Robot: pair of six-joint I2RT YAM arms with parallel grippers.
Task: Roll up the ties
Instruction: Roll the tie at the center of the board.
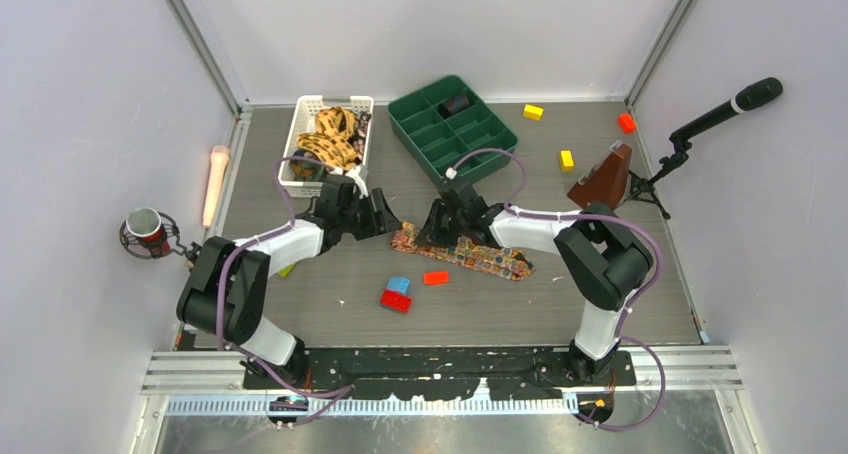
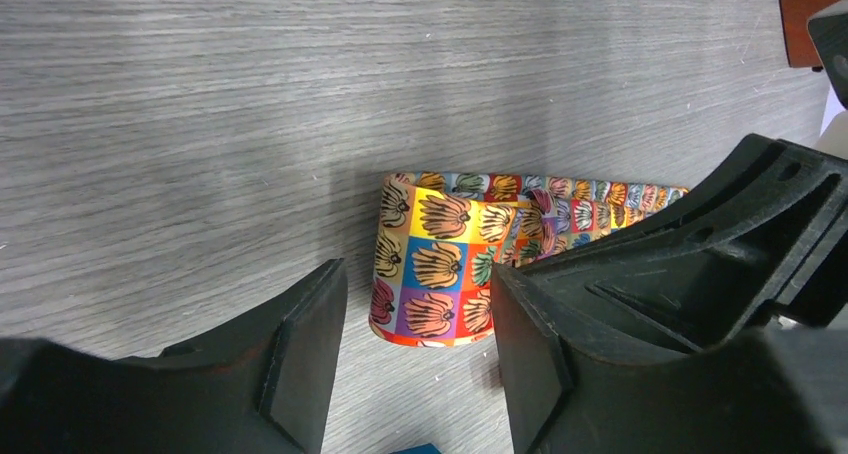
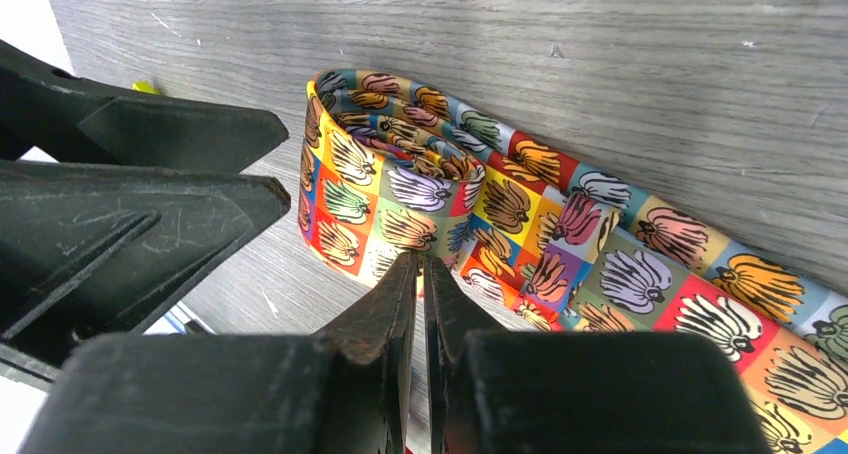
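Mid-table, on the grey wood-grain tabletop (image 1: 330, 264), we see a long multicolour shell-print fabric necktie (image 1: 470, 254) (image 2: 440, 264) (image 3: 600, 244) lying flat. Its 9 o'clock end is curled up into a loose standing loop, and the rest runs twd 4 o'clock. The left gripper (image 1: 388, 222) (image 2: 418, 279) sits at the loop's 9 o'clock side, jaws well apart, w/ the loop just ahead of the gap. The right gripper (image 1: 440, 226) (image 3: 418, 264) is at the loop's 3 o'clock side, fingers pressed together, pinching the cloth. More orange-tan patterned ties (image 1: 335, 134) are piled in a white slatted basket (image 1: 293, 149) at 11 o'clock.
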